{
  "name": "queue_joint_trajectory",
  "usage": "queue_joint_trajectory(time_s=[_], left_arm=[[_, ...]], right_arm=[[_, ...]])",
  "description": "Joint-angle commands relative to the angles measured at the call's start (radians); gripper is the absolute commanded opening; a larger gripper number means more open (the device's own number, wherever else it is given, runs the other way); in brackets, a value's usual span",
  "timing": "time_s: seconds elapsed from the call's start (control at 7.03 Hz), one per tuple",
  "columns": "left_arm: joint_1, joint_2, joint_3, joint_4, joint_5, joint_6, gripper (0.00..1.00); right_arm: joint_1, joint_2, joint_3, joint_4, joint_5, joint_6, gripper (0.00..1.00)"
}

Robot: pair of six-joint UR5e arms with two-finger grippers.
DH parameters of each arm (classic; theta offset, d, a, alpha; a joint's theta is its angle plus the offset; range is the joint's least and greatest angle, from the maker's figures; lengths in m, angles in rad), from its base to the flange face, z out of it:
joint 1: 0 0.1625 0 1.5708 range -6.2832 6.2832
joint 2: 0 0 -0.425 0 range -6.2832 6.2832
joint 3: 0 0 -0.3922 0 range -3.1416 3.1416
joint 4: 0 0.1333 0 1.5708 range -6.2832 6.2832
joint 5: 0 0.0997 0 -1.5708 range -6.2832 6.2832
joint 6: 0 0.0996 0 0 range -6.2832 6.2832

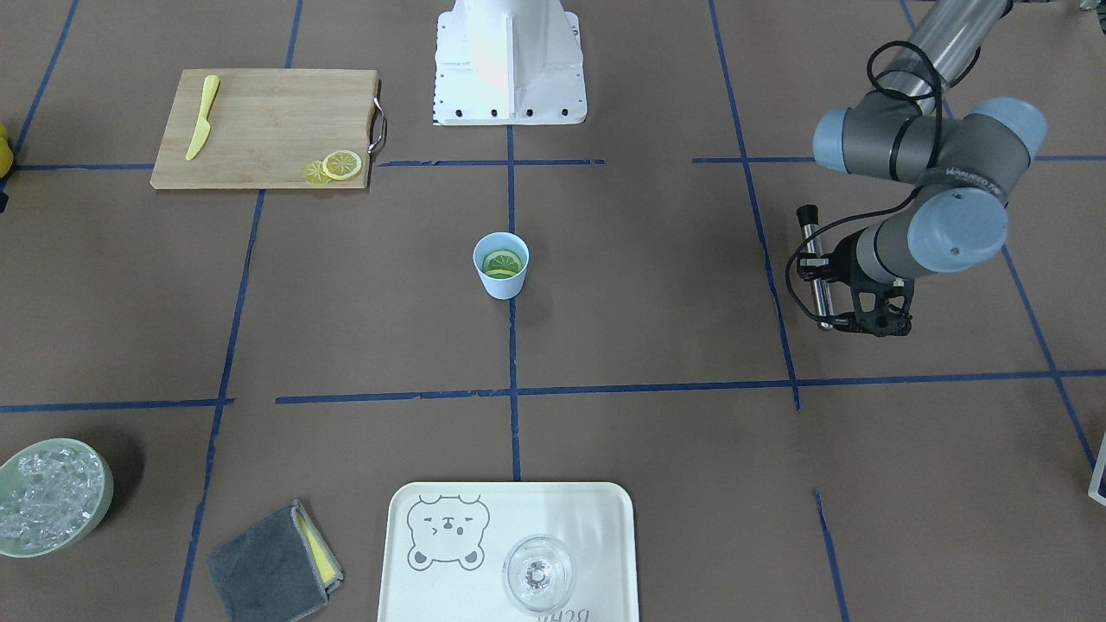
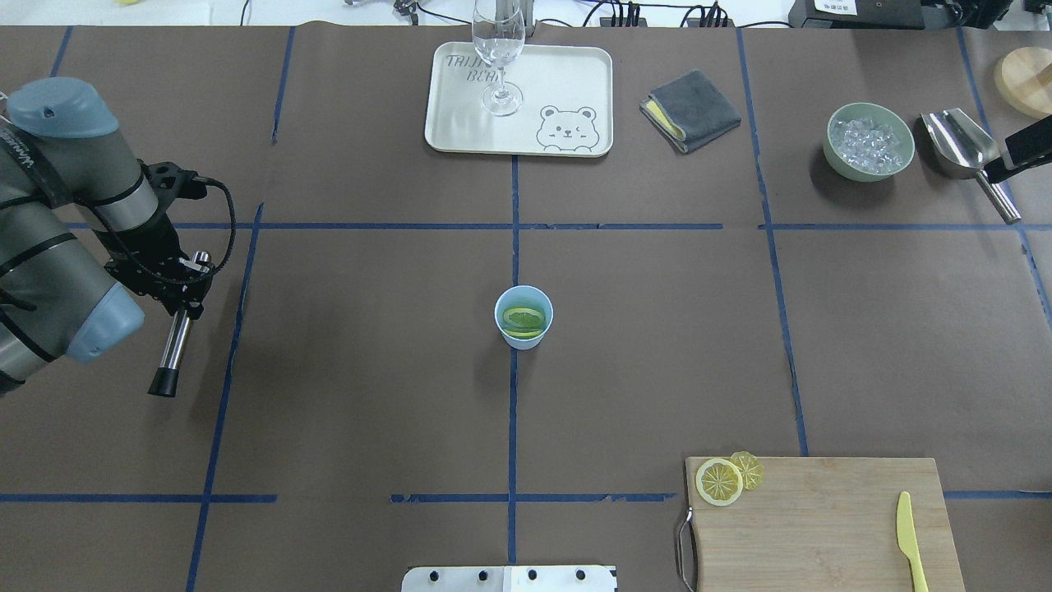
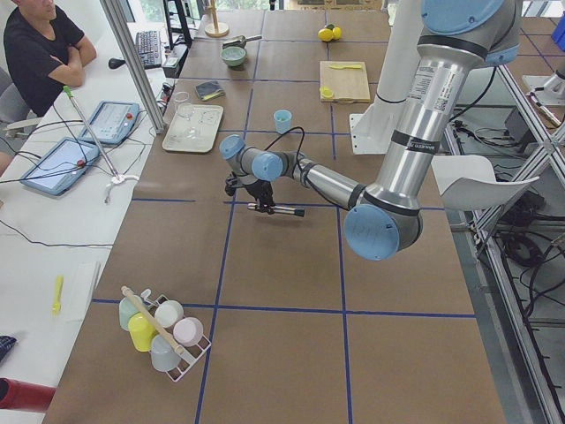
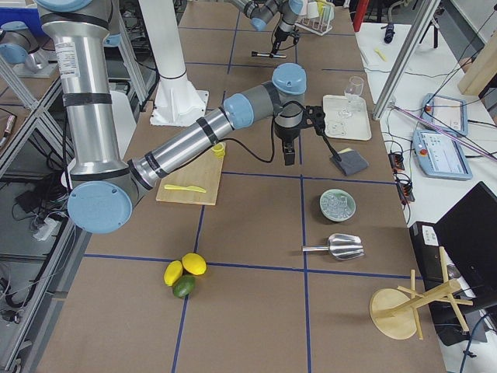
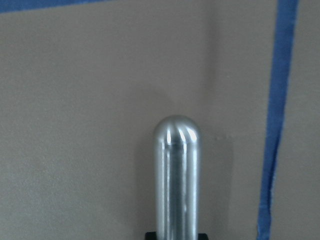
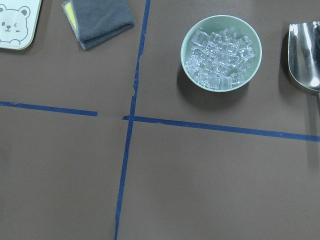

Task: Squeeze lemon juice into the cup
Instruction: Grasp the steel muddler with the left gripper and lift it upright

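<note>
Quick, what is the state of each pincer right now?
Left pincer: closed on a metal rod.
Right pincer: open and empty.

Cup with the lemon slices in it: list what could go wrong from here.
1. The cup stands free in the middle of the table, with nothing steadying it. An off-centre press on the lemon slices could tip or slide it.
2. The left gripper holds the metal rod near one end, so the long free part may slip or twist under load.
</note>
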Motion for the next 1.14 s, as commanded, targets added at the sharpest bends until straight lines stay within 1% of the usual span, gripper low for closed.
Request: queue_joint_trajectory(time_s=[0.0, 0.14, 0.43, 0.57, 0.71, 0.85, 1.0], left_arm=[[-0.01, -0.014, -0.2, 0.038, 0.104, 0.003, 0.0], [-0.01, -0.091, -0.243, 0.039, 0.267, 0.001, 0.0], [0.005, -0.165, -0.331, 0.006, 0.343, -0.016, 0.0], [0.028, -0.173, -0.354, -0.099, 0.379, -0.139, 0.0], [0.07, -0.172, -0.354, -0.252, 0.417, -0.271, 0.0], [0.108, -0.169, -0.356, -0.403, 0.469, -0.351, 0.0], [0.114, -0.166, -0.357, -0.552, 0.485, -0.39, 0.0]], right_arm=[[0.005, 0.0, 0.001, -0.004, 0.0, 0.005, 1.0], [0.011, -0.005, -0.001, -0.006, 0.0, 0.005, 1.0], [0.013, -0.011, -0.008, -0.009, 0.0, 0.006, 1.0], [0.02, -0.021, -0.01, -0.009, -0.001, 0.006, 1.0], [0.034, -0.034, -0.014, -0.009, -0.007, 0.006, 1.0], [0.046, -0.05, -0.018, -0.009, -0.014, 0.0, 1.0], [0.063, -0.066, -0.025, -0.008, -0.012, -0.007, 1.0]])
